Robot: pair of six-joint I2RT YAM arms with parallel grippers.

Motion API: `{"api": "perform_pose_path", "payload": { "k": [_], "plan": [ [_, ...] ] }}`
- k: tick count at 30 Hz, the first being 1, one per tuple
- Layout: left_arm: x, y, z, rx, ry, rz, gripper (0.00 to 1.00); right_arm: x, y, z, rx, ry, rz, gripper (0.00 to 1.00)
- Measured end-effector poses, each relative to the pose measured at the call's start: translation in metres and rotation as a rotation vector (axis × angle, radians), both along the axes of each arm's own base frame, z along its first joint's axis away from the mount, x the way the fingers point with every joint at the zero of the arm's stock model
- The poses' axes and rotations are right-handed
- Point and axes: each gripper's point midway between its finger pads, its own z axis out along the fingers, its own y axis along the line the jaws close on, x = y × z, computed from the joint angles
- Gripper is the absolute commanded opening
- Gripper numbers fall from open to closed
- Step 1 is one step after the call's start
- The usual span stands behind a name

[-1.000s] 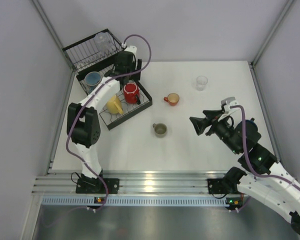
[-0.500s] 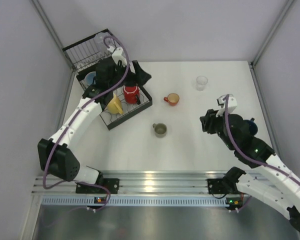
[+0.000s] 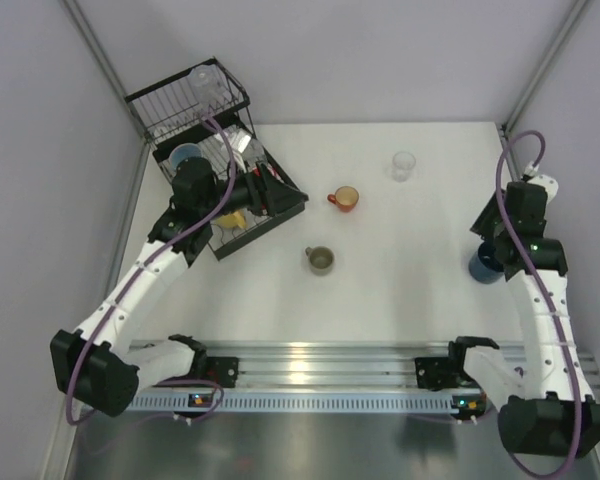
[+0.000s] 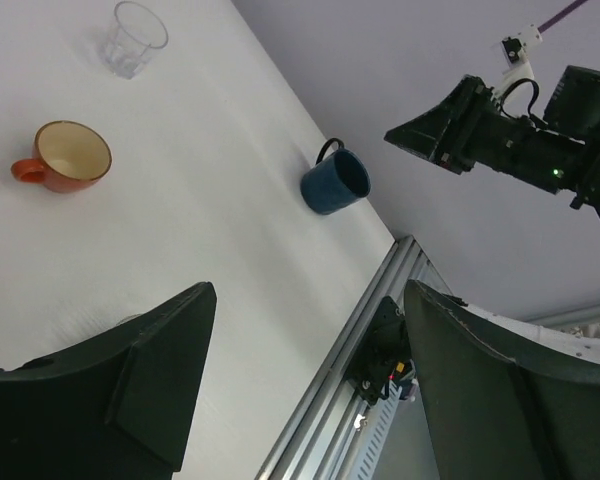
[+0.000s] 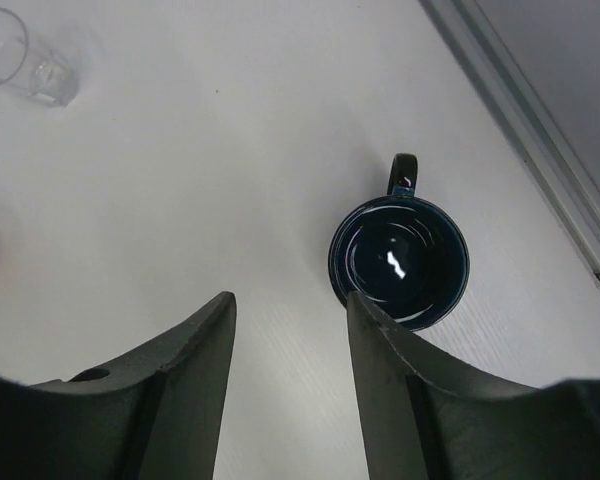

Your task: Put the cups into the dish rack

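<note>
While its jaws were spread wide with nothing between them, the left gripper (image 4: pixel 308 320) was seen over the low tray part of the dish rack (image 3: pixel 168 112) at the far left of the table (image 3: pixel 400 290). A blue cup (image 3: pixel 186 156) and a partly hidden yellow mug (image 3: pixel 232 217) were pictured in that tray, and a clear tumbler (image 3: pixel 204 79) in the taller basket behind it. The right gripper (image 5: pixel 288 320) was held above the table's right edge, its fingers parted partway and empty. A dark blue mug (image 5: pixel 400 262) stood upright just beyond one finger, not between the two. Out on the table were found an orange-red mug (image 3: pixel 344 198) near the rack's right corner, an olive-grey mug (image 3: pixel 320 260) nearer the arms, and a second clear tumbler (image 3: pixel 404 165) toward the far right.
</note>
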Motion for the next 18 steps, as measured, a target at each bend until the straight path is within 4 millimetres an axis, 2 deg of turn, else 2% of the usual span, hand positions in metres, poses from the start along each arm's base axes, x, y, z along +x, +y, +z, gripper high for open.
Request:
{"api": "perform_pose_path", "payload": {
  "k": [4,7,10,14,18],
  "plan": [
    [-0.01,0.003,0.0,-0.012,-0.011,-0.001,0.82,0.005,-0.016,0.0,0.0,0.024,-0.055,0.52],
    [-0.013,0.004,-0.015,-0.006,0.031,-0.003,0.82,0.002,-0.024,-0.005,-0.009,0.05,-0.085,0.53],
    [-0.017,0.004,-0.027,0.005,0.064,-0.013,0.81,-0.005,-0.043,-0.005,-0.03,0.062,-0.146,0.5],
    [-0.02,0.004,-0.025,0.002,0.058,-0.025,0.81,-0.015,-0.061,-0.014,-0.012,0.078,-0.213,0.45],
    [-0.023,0.005,-0.02,0.0,0.034,-0.026,0.81,-0.024,-0.056,-0.034,0.043,0.103,-0.205,0.45]
  ]
}}
